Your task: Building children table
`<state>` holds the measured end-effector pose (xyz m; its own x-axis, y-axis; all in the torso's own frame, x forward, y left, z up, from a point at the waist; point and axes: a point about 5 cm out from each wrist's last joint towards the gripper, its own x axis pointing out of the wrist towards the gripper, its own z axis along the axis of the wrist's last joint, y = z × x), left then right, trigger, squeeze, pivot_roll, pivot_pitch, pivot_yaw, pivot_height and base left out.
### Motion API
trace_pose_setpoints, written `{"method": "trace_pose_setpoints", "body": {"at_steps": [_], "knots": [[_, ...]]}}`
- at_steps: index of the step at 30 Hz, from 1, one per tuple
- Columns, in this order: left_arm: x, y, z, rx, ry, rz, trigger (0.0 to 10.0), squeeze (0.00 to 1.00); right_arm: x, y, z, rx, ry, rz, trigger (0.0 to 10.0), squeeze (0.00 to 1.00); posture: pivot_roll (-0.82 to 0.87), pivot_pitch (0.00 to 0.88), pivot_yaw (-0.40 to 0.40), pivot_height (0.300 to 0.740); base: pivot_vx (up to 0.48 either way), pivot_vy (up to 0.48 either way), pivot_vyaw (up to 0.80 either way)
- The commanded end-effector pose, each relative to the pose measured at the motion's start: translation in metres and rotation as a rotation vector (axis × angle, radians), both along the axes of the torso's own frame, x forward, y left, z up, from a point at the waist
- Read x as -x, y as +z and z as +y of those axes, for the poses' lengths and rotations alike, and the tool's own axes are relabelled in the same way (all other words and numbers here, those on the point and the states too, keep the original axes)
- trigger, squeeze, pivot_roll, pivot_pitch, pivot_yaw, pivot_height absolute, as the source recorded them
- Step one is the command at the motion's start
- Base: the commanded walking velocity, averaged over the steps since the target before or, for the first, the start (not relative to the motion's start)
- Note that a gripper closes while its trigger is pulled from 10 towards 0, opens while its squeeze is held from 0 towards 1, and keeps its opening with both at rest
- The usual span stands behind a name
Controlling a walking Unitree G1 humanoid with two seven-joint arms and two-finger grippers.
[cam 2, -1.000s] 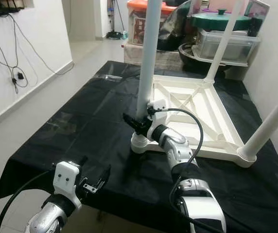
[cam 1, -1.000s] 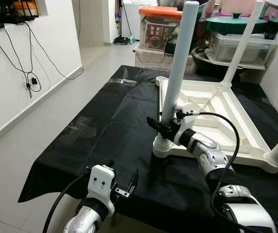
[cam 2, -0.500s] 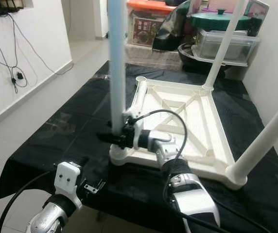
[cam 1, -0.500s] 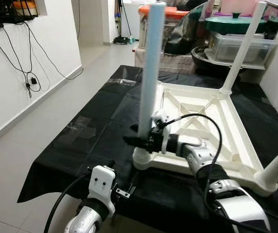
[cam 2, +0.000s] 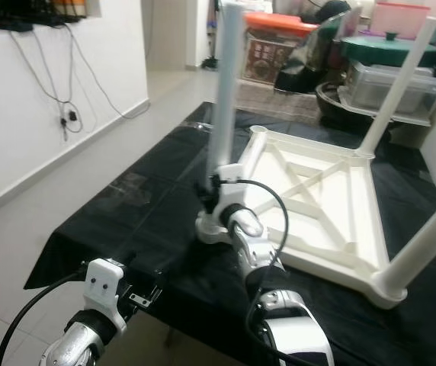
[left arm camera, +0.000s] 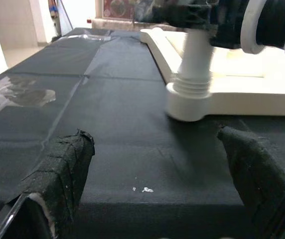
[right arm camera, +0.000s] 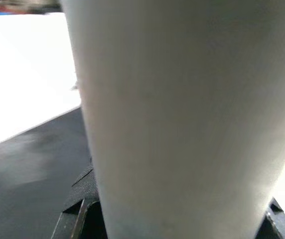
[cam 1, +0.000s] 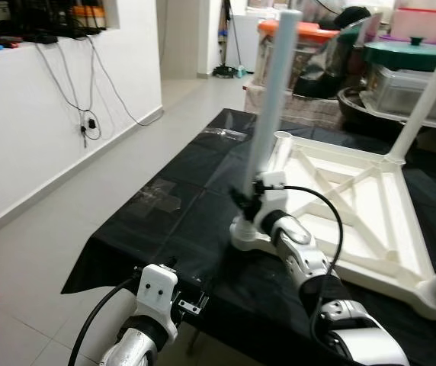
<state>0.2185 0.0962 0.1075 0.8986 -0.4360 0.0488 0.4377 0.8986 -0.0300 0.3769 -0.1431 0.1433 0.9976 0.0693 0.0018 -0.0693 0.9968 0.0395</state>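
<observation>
The upturned white plastic children's table top (cam 1: 355,206) lies underside-up on the black plastic sheet (cam 1: 187,221) spread over a work table, its ribbed frame facing the ceiling. From the corner socket (left arm camera: 190,97) nearest the robot, a pale grey-white round plastic table leg (cam 1: 271,91) rises with its long axis close to vertical, its free end pointing up and its lower end seated in the socket. The right gripper (cam 1: 250,202) is clamped on this leg just above the socket, one black finger on each side of the tube; in the right wrist view the leg (right arm camera: 182,114) sits squarely between the jaws, with a black fingertip (right arm camera: 77,209) peeping out beside it. The left gripper (left arm camera: 157,184) hangs low over the near edge of the sheet with its jaws wide apart and holding nothing; its padded black fingers (left arm camera: 58,174) frame the socket, which stands ahead of and between them, well apart from both. The head views add what the wrist cameras miss: another white leg (cam 2: 397,84) standing at the far corner, a third leg (cam 2: 424,240) at the right near corner, and lidded storage boxes (cam 1: 412,80) beyond.
</observation>
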Motion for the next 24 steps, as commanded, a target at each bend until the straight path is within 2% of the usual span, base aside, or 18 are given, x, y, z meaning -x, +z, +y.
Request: {"method": "trace_pose_setpoints", "body": {"at_steps": [1,2,3,4,5,7,8,9,10,11,12,13,14,15,17,18,19,24], "knots": [[0.000,-0.004,-0.001,-0.008,-0.004,0.008,10.0,0.00,0.007,-0.002,-0.031,0.000,-0.253,0.007,0.0,0.00,0.18,0.000,-0.102,0.740,0.000,0.000,0.00],[0.000,-0.004,-0.001,-0.008,-0.004,0.008,10.0,0.00,0.007,-0.002,-0.031,0.000,-0.253,0.007,0.0,0.00,0.18,0.000,-0.102,0.740,0.000,0.000,0.00],[0.000,-0.005,-0.001,-0.008,-0.003,0.008,10.0,0.00,0.014,-0.007,-0.037,-0.014,-0.371,0.028,0.0,0.00,0.18,0.000,-0.102,0.740,0.000,0.000,0.00],[0.000,-0.005,-0.001,-0.008,-0.003,0.008,10.0,0.00,0.014,-0.007,-0.037,-0.014,-0.371,0.028,0.0,0.00,0.18,0.000,-0.102,0.740,0.000,0.000,0.00],[0.000,-0.005,-0.001,-0.006,0.000,0.009,10.0,0.00,0.021,-0.011,-0.035,-0.030,-0.436,0.044,0.0,0.00,0.18,0.000,-0.098,0.740,0.000,0.000,0.00],[0.001,-0.007,-0.001,-0.006,-0.002,0.010,10.0,0.00,0.022,-0.015,-0.023,-0.052,-0.413,0.046,0.0,0.00,0.18,0.000,-0.099,0.740,0.000,0.000,0.00],[0.001,-0.007,-0.001,-0.006,-0.002,0.010,10.0,0.00,0.022,-0.015,-0.023,-0.052,-0.413,0.046,0.0,0.00,0.18,0.000,-0.099,0.740,0.000,0.000,0.00],[0.001,-0.007,-0.001,-0.006,-0.005,0.005,10.0,0.00,0.021,-0.016,-0.007,-0.063,-0.335,0.028,10.0,0.00,0.18,0.000,-0.099,0.740,0.000,0.000,0.00],[0.001,-0.007,-0.001,-0.006,-0.005,0.005,10.0,0.00,0.021,-0.016,-0.007,-0.063,-0.335,0.028,10.0,0.00,0.18,0.000,-0.099,0.740,0.000,0.000,0.00],[0.002,-0.007,-0.002,-0.007,-0.011,-0.007,10.0,0.00,0.019,-0.016,0.008,-0.072,-0.234,-0.001,10.0,0.00,0.18,0.000,-0.103,0.740,0.000,0.000,0.00],[0.002,-0.007,-0.002,-0.007,-0.011,-0.007,10.0,0.00,0.019,-0.016,0.008,-0.072,-0.234,-0.001,10.0,0.00,0.18,0.000,-0.103,0.740,0.000,0.000,0.00],[0.002,-0.007,-0.004,-0.008,-0.015,-0.015,10.0,0.00,0.019,-0.016,0.016,-0.074,-0.169,-0.020,10.0,0.00,0.18,0.000,-0.105,0.740,0.000,0.000,0.00],[0.003,-0.005,-0.005,-0.001,-0.027,-0.034,10.0,0.00,0.018,-0.017,0.027,-0.086,-0.030,-0.041,10.0,1.00,0.18,0.000,-0.106,0.740,0.000,0.000,0.00],[0.003,-0.005,-0.005,-0.001,-0.027,-0.034,10.0,0.00,0.018,-0.017,0.027,-0.086,-0.030,-0.041,10.0,1.00,0.18,0.000,-0.106,0.740,0.000,0.000,0.00],[0.005,-0.003,-0.008,-0.003,-0.050,-0.062,10.0,0.00,0.016,-0.023,0.032,-0.095,0.155,-0.020,10.0,0.98,0.18,0.000,-0.111,0.740,0.000,0.000,0.00],[0.005,-0.003,-0.008,-0.003,-0.050,-0.062,10.0,0.00,0.016,-0.023,0.032,-0.095,0.155,-0.020,10.0,0.98,0.18,0.000,-0.111,0.740,0.000,0.000,0.00],[0.006,-0.003,-0.010,-0.005,-0.060,-0.071,10.0,0.00,0.015,-0.024,0.030,-0.109,0.237,0.001,10.0,0.00,0.18,0.000,-0.109,0.740,0.000,0.000,0.00],[0.006,-0.003,-0.011,-0.007,-0.065,-0.074,10.0,0.00,0.014,-0.023,0.028,-0.120,0.275,0.016,10.0,0.00,0.18,0.000,-0.110,0.740,0.000,0.000,0.00]]}}
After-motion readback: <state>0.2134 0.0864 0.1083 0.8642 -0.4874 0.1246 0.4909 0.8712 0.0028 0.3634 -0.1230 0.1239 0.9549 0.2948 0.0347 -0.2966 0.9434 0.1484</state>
